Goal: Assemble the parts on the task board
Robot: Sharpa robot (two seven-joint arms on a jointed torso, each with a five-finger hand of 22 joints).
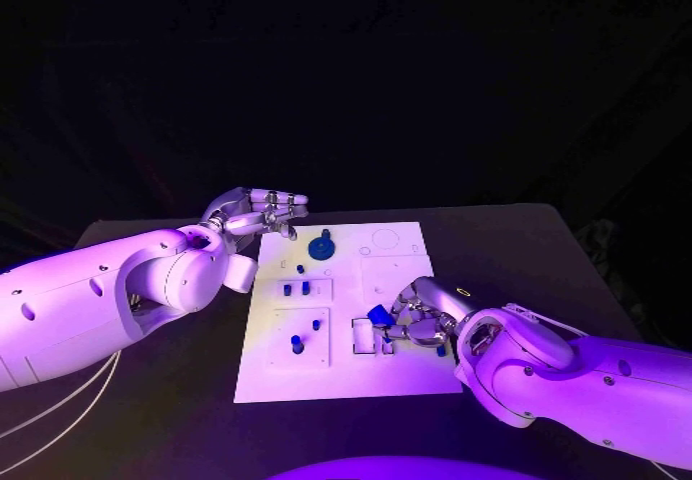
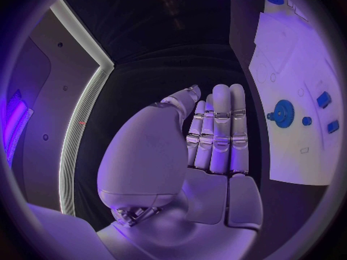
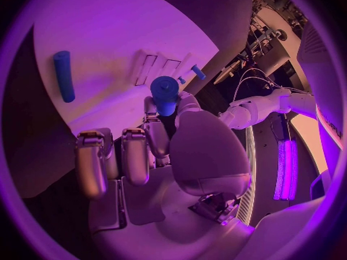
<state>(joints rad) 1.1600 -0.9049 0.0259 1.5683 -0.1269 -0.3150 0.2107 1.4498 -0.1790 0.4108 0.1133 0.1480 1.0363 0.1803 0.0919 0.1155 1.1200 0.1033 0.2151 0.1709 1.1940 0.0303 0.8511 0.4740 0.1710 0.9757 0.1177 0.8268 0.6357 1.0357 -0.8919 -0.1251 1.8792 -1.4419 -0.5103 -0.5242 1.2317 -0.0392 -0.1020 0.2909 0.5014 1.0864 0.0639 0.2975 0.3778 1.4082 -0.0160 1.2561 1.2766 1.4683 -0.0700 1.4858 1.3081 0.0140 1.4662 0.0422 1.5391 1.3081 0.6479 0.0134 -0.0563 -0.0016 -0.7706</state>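
The white task board (image 1: 378, 375) lies mid-table. A blue gear (image 1: 320, 243) sits near its far edge, and several small blue parts stand in slots on its left half, such as one peg (image 1: 297, 343). My right hand (image 1: 421, 318) is over the board's right edge and pinches a short blue cylinder (image 3: 165, 93) between thumb and finger; it also shows in the head view (image 1: 381, 314). Another blue cylinder (image 3: 63, 75) is on the board to the right of it, nearer the front. My left hand (image 1: 260, 214) hovers at the board's far left corner, fingers (image 2: 217, 133) straight and holding nothing, beside the gear (image 2: 283, 112).
The black table (image 1: 173, 420) surrounds the board, with bare room in front and on both sides. My left forearm (image 1: 101, 300) lies along the board's left side. Thin white cables (image 1: 58, 400) hang near the table's front left.
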